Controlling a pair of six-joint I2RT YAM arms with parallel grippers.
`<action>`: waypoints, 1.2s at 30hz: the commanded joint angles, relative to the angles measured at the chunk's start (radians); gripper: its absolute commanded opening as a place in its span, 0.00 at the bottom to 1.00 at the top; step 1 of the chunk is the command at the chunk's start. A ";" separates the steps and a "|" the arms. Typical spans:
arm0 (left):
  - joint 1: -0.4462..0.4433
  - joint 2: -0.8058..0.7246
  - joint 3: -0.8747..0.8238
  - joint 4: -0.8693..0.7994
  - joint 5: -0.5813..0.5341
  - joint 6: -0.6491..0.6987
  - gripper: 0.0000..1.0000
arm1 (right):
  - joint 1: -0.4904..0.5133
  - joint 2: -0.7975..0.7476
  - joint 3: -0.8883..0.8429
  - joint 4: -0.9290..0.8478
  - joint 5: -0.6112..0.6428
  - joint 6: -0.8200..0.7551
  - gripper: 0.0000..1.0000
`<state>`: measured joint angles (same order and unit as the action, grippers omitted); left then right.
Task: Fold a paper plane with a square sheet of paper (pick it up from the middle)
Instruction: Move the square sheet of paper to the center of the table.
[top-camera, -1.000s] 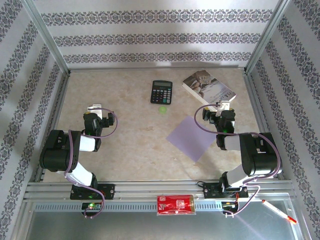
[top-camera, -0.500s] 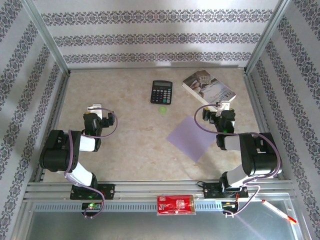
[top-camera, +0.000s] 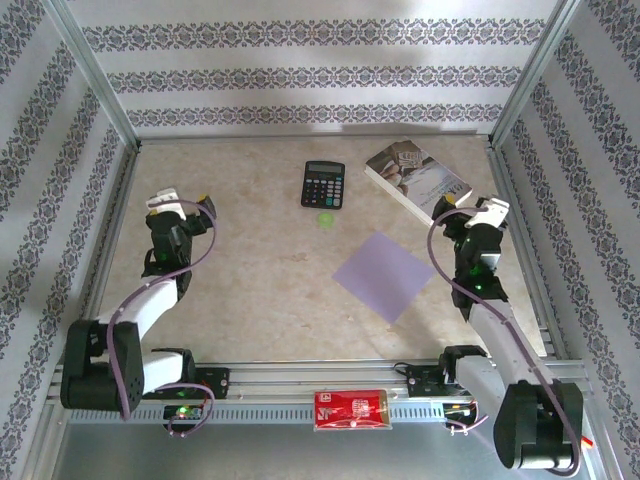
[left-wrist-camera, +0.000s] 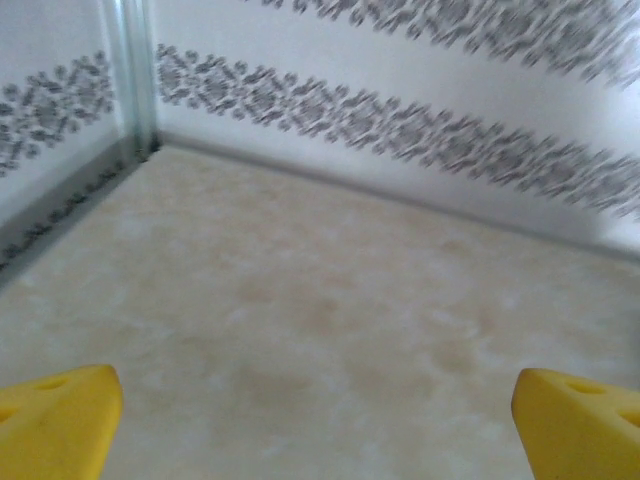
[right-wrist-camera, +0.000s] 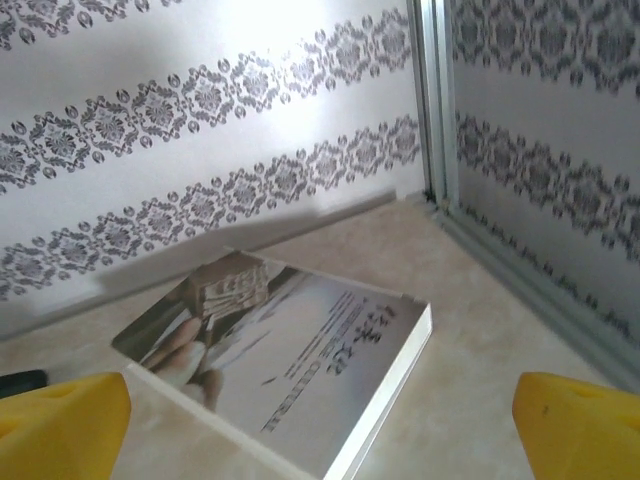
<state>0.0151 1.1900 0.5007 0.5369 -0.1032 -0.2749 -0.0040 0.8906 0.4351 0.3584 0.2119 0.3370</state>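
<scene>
— Square sheet of paper (top-camera: 383, 275): where is it?
— Flat on the table, right of centre in the top view, untouched. Your left gripper (top-camera: 183, 205) and right gripper (top-camera: 470, 207) are spread wide, holding nothing.
— Best approach?
— Lower the right one over its middle and pinch gently, so you don't crumple it.

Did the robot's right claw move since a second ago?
Yes. The right claw shifted to the right, away from the book's near corner and closer to the side rail.
</scene>
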 joint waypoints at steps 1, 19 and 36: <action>-0.012 -0.013 0.042 -0.208 0.247 -0.266 1.00 | 0.034 0.007 0.079 -0.382 -0.066 0.220 0.98; -0.515 0.071 0.274 -0.759 0.162 -0.232 1.00 | 0.528 0.341 0.286 -0.973 -0.105 0.307 0.70; -0.509 0.159 0.288 -0.769 0.103 -0.202 1.00 | 0.580 0.624 0.317 -0.776 -0.200 0.334 0.69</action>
<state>-0.4969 1.3476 0.7792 -0.1898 0.0414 -0.4980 0.5495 1.4971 0.7341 -0.4385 0.0399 0.6533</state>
